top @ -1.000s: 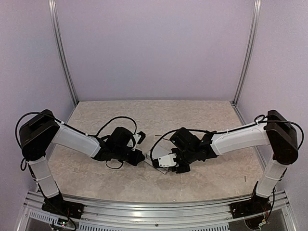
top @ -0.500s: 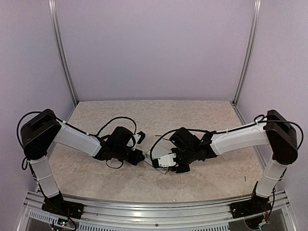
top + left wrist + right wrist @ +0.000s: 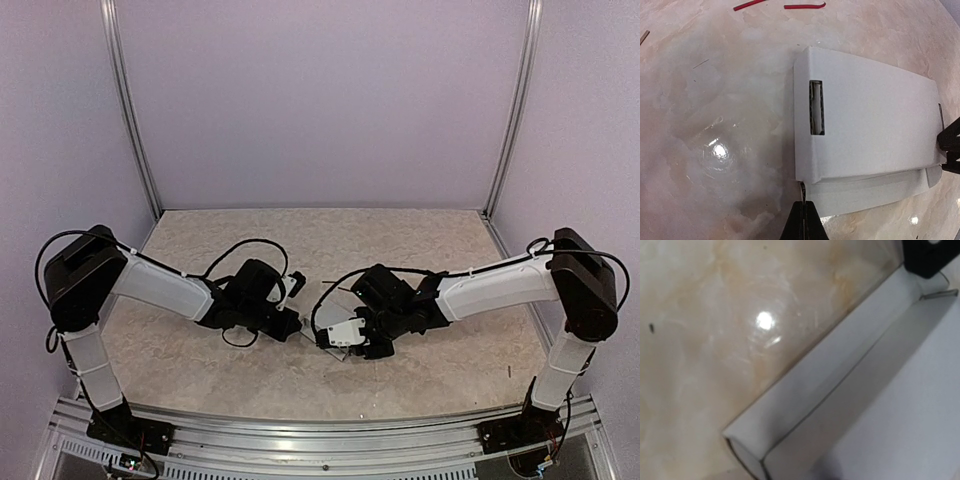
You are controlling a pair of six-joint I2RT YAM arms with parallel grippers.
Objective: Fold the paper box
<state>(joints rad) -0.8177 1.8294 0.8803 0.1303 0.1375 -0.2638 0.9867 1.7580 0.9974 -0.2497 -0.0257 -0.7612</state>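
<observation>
L wrist: box [image 3: 870, 130] flat on table [image 3: 715, 125], slot up; L gripper [image 3: 803, 210] pressed together at its near corner; R gripper [image 3: 950, 150] at right edge, spread unclear; R wrist: box's long flap creased; top: grippers meet mid-table.

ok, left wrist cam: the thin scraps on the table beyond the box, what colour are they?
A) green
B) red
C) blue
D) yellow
B: both scraps lying on the table past the far edge of the paper box are plainly red.
</observation>
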